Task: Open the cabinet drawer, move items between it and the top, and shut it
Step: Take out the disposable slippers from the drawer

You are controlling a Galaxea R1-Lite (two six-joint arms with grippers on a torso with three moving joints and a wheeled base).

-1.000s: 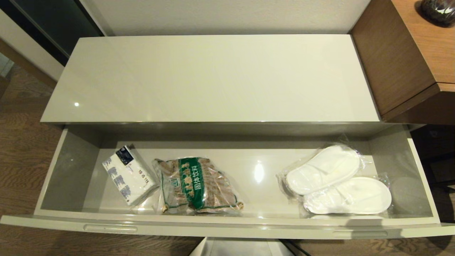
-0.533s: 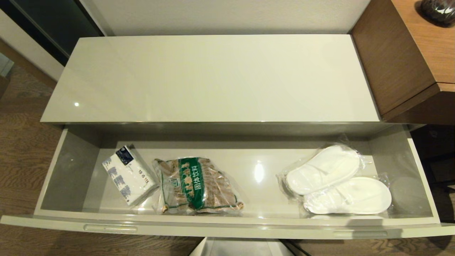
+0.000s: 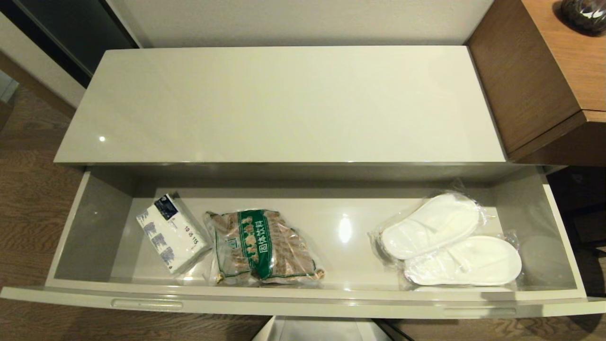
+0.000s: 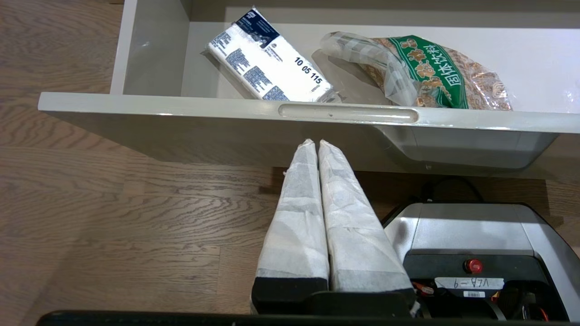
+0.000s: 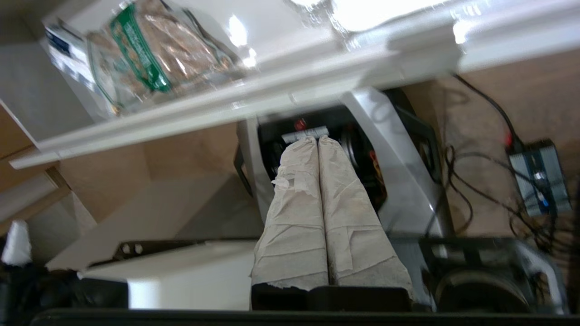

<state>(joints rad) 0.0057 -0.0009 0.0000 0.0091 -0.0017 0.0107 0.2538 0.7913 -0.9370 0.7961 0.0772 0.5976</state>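
1. Drawer status: the wide, shallow, glossy cream-white cabinet drawer stands pulled fully out below the glossy cream-white flat top panel, which carries nothing.
2. Task items: the two flat white slippers sealed in crinkly clear plastic bags lie at the right end of the drawer floor, one overlapping the other.
3. Other contents: a white-and-blue printed tissue pack and a clear bag of brown pieces with a green label lie at the left end, touching each other and well apart from the slippers.
4. My left gripper is parked below the drawer front, jaws pressed together, holding nothing.
5. My right gripper is moving in front of the drawer, over my base, jaws likewise closed and empty.
6. Hazard: reaching in too low from here, my right arm may strike the front rim.
7. Hazard: the slick bags overlap; a pinch may lift both, or slip off the film.
8. Hazard: jaws must spread before descent, or they only push the bag.
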